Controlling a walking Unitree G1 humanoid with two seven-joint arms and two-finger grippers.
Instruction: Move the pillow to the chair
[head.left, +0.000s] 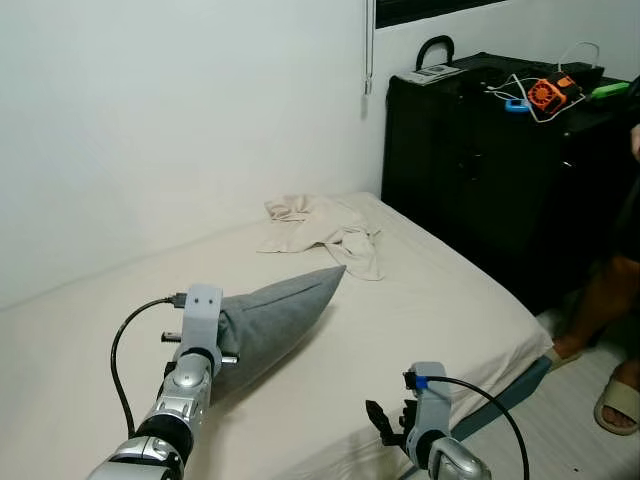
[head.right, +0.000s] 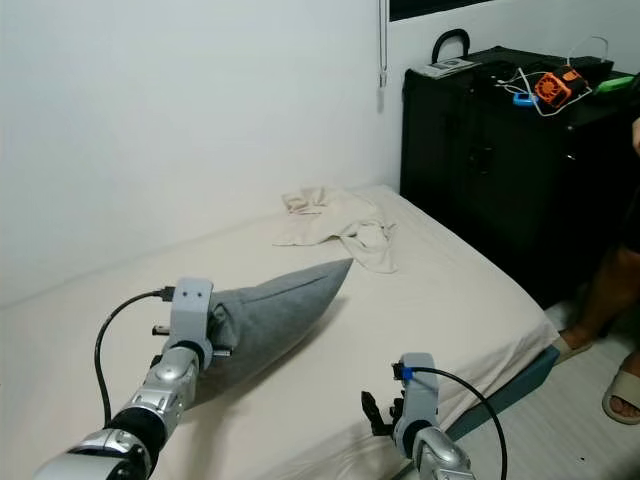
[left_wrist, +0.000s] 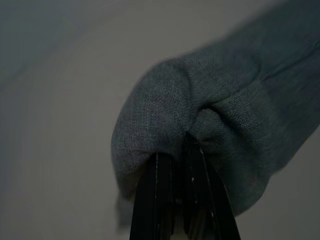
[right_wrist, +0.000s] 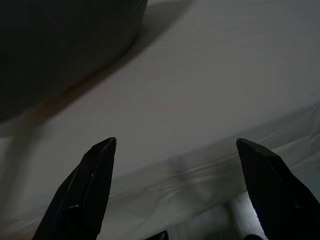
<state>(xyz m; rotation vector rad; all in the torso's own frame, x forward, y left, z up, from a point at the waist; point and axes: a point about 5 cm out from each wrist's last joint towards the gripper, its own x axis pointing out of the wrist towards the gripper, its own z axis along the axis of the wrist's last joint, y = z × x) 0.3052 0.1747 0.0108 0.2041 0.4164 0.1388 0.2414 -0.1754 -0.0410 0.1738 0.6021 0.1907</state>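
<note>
The robot's left gripper (left_wrist: 182, 165) has its two black fingers pinched tightly together on a bunched corner of a grey pillow (head.left: 275, 315), the fabric puckering around the fingertips. From that held corner the pillow stretches away from the gripper, forward and toward the robot's right, tapering to a pointed far corner; its underside appears to rest on the cream bed (head.left: 430, 300) beneath. Beyond the pillow's far tip, further from the left gripper, a crumpled cream cloth (head.left: 325, 230) lies on the sheet near the white wall (head.left: 150, 120). The right gripper (right_wrist: 175, 165) hovers low over the near edge of the bed, to the right of the left gripper and well apart from it, its fingers spread wide with nothing between them; the pillow's dark mass lies ahead of it, untouched. Far beyond the right gripper, past the foot of the bed, stands a black cabinet (head.left: 480, 170) with an orange gadget (head.left: 548, 92) and cables on top. Beside it, a person's leg (head.left: 595, 300) and sandalled foot (head.left: 618, 400) stand on the floor.
</note>
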